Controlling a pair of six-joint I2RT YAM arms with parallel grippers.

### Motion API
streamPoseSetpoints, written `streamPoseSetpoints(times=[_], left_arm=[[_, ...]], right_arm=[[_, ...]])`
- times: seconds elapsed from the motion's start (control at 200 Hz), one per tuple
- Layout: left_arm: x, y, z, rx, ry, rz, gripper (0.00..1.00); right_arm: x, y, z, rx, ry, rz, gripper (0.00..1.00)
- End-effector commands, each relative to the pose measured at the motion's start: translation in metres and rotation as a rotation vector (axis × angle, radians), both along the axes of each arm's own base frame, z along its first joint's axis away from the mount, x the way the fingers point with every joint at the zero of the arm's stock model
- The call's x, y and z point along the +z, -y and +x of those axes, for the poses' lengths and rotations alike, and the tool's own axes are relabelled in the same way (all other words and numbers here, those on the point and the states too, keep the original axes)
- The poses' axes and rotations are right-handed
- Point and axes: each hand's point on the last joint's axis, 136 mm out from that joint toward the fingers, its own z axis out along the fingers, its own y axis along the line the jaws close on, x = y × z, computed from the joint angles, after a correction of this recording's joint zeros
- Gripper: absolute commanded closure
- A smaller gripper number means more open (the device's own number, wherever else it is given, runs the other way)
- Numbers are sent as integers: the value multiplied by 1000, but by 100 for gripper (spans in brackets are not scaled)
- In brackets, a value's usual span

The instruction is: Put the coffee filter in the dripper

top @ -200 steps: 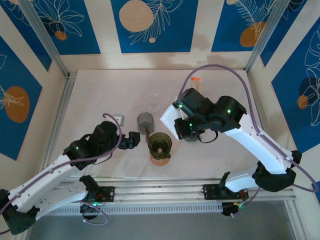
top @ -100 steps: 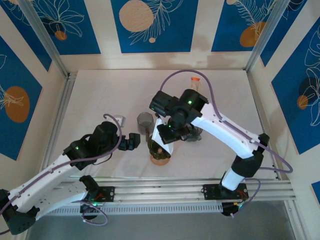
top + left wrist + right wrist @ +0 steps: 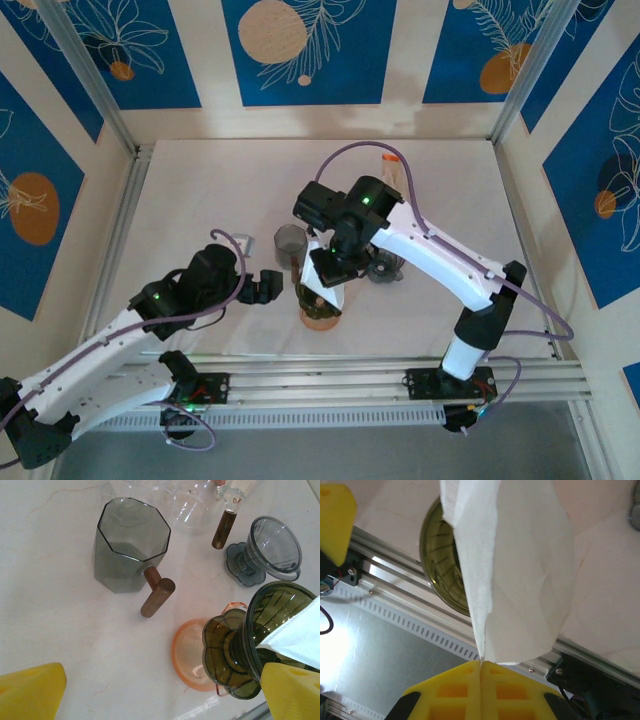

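Progress: coffee filter (image 3: 520,570) picked up, not yet seated | right gripper (image 3: 481,666) pinched tight on its edge, with the filter hanging over the green dripper (image 3: 437,565) mouth | left gripper (image 3: 268,286) jaws wide apart, empty, beside the dripper | remaining: lower, release

One green dripper (image 3: 235,650), one grey dripper (image 3: 275,545), one orange base (image 3: 187,652), one mug (image 3: 125,555), one carafe (image 3: 185,505), one coffee filter (image 3: 520,570).
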Motion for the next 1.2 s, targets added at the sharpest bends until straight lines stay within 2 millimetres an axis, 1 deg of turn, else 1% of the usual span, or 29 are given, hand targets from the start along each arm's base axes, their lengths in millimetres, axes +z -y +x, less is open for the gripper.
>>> streamPoseSetpoints(times=[0.0, 0.1, 0.22, 0.435, 0.51, 0.605, 0.685, 0.745, 0.875, 0.97, 1.08, 1.156, 1.196], left_arm=[[-3, 5, 3, -6, -17, -15, 0], [-3, 10, 3, -18, -30, -21, 0], [-5, 14, 3, -28, -44, -32, 0], [-3, 17, 1, -43, -56, -46, 0], [-2, 18, -1, -49, -58, -54, 0], [-2, 19, -2, -52, -64, -63, 0], [-2, 20, -3, -53, -68, -71, 0], [-1, 20, -2, -51, -70, -78, 0], [4, 22, -1, -52, -65, -94, 0], [7, 23, 0, -51, -59, -106, 0], [9, 22, 0, -45, -49, -117, 0], [10, 20, 1, -37, -43, -118, 0], [11, 20, 2, -35, -41, -119, 0]], right_arm=[[0, 34, -29, -10, -115, -114, 100], [-2, 29, -25, 0, -108, -120, 100], [-6, 15, -15, 16, -88, -98, 100], [-27, -11, -1, 36, -77, -61, 100], [-30, -18, 2, 41, -72, -38, 95], [-28, -27, 2, 48, -54, 15, 83], [-24, -30, 4, 51, -25, 45, 72], [-20, -30, 6, 46, 5, 68, 64], [-10, -26, 9, 30, 65, 115, 52], [2, -18, 14, 13, 140, 144, 48], [17, -10, 22, -9, 246, 202, 47], [18, 1, 30, -62, 283, 223, 45], [14, 6, 34, -94, 276, 234, 47]])
